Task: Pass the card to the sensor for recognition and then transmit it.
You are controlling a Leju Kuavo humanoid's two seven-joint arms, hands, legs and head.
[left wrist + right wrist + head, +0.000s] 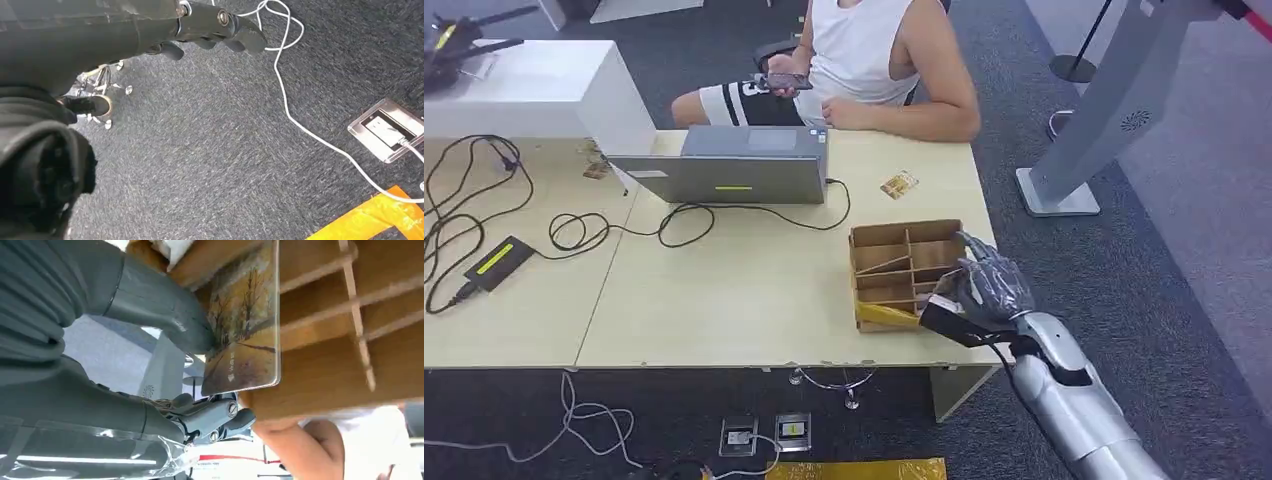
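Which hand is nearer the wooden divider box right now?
Right. The right hand is at the wooden divider box, thumb on a card there. The left hand hangs over the carpet, away from it.

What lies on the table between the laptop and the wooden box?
In the head view, bare tabletop and a loop of black cable lie between the laptop and the wooden box.

Light wooden table (724, 300) bearing a grey laptop (724, 165); a divided wooden box (904, 270); a loose card (899, 185); black cables (484, 190); a power adapter (496, 262).
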